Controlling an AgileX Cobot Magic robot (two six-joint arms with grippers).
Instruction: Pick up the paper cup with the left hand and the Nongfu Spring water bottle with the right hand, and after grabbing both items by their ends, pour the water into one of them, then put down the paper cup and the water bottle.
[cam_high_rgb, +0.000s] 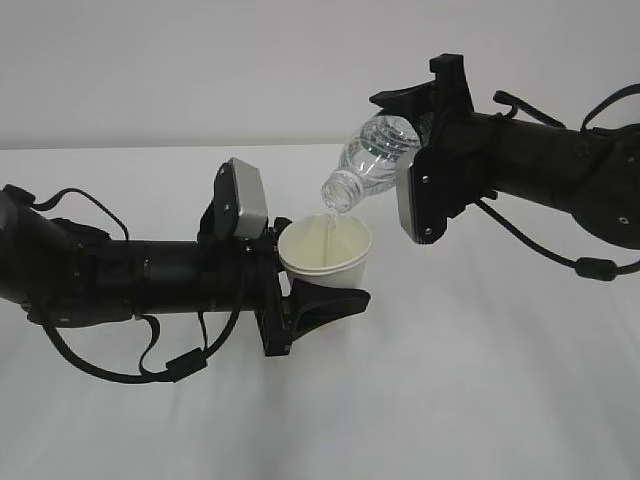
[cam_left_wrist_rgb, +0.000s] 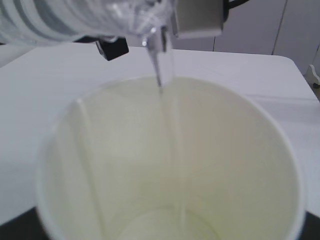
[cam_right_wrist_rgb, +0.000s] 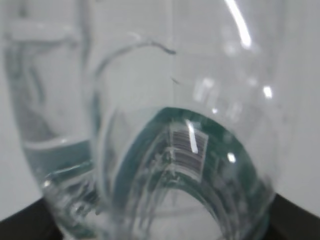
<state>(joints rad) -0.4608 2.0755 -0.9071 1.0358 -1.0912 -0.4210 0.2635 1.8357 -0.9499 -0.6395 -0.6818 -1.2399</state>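
Exterior view: the left pincer (cam_high_rgb: 315, 300) grips the paper cup (cam_high_rgb: 326, 258) upright, clear of the surface (cam_high_rgb: 480, 400). The right pincer (cam_high_rgb: 425, 150) grips the Nongfu Spring water bottle (cam_high_rgb: 375, 158) by its base, neck tilted down over the cup so the water (cam_high_rgb: 332, 228) falls inside. Only the left wrist view shows water pooling at the cup bottom; the right wrist view shows the label barcode.

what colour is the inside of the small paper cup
Pale cream-yellow inside the small white paper cup, clearest in the left wrist view.
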